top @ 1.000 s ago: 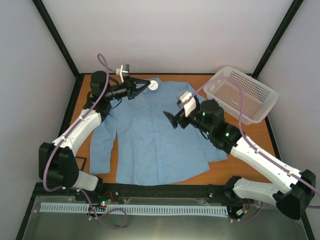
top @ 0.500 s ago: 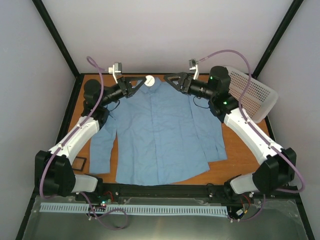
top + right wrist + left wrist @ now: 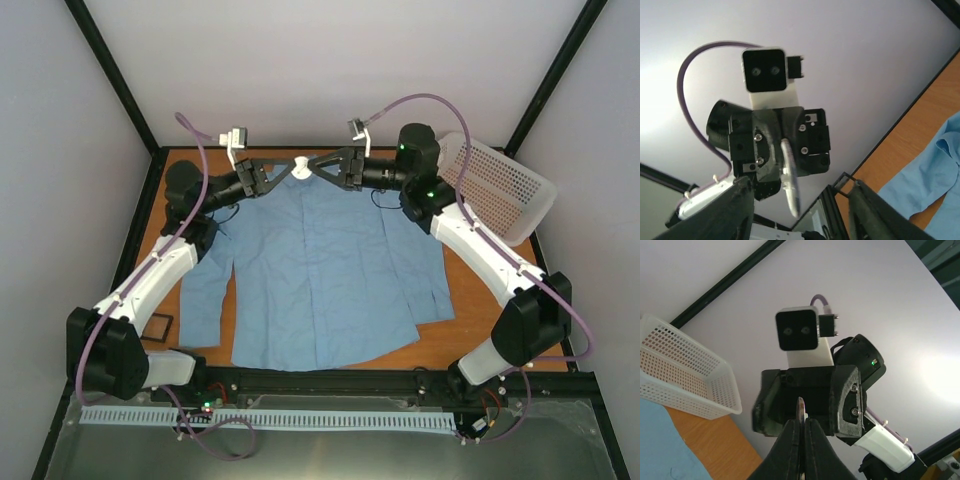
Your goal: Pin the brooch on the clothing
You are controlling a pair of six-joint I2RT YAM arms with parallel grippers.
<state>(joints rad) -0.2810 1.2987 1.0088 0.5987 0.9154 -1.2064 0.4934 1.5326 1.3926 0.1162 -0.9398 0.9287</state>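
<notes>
So both arms are stretched toward 12 o'clock in the top view, meeting nose to nose over the collar end of the light blue shirt (image 3: 320,270). The left arm comes up from its base at 7 o'clock, forearm angled in, and the left gripper (image 3: 294,169) points toward 3 o'clock. The right arm swings up from 5 o'clock, elbow low and wrist up near the white basket (image 3: 500,185) at 2 o'clock, and the right gripper (image 3: 320,166) points back toward 9 o'clock.

The brooch (image 3: 302,164) sits right between the two tips, up in the air and off the fabric, at 12 o'clock from the middle of the shirt. The left wrist cam shows those jaws pinched tight on it, disc edge-on, poking out past the tips. From the right wrist cam, the right fingers (image 3: 742,200) are spread wide, one on each side of the disc with a gap both ways, so it's got hold of nothing. From overhead the tips look like they might be brushing the disc, hard to call at that size.

The shirt lies flat, front up, on the orange-brown table (image 3: 490,330), sleeves down its sides. A small black tray (image 3: 157,326) is at 8 o'clock, beside the left sleeve.
</notes>
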